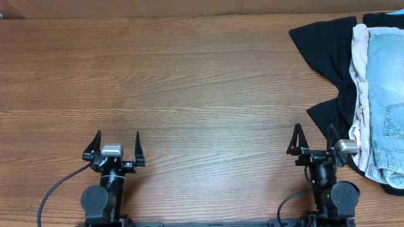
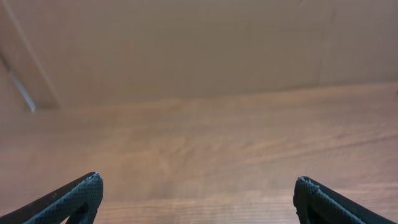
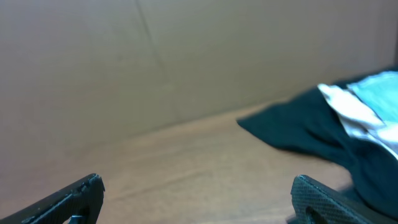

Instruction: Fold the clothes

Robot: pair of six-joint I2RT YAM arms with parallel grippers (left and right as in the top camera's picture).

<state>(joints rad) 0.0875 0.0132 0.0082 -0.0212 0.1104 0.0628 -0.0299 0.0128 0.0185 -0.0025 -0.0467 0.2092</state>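
The clothes lie in a pile at the table's right edge: pale blue denim shorts [image 1: 386, 94] on top, a cream-white garment [image 1: 360, 69] under them, a black garment [image 1: 328, 53] spread beneath. In the right wrist view the black garment [image 3: 298, 127], the white one [image 3: 348, 109] and the denim [image 3: 379, 84] show at the right. My right gripper [image 1: 312, 133] [image 3: 198, 183] stands open near the front edge, just left of the pile, its right fingertip close to the black cloth. My left gripper [image 1: 118, 140] [image 2: 198, 183] is open over bare wood at the front left, far from the clothes.
The wooden table [image 1: 189, 82] stretches across the view. A tan cardboard wall [image 2: 186, 43] [image 3: 93, 62] stands behind its far edge. A black cable [image 1: 53, 189] trails from the left gripper.
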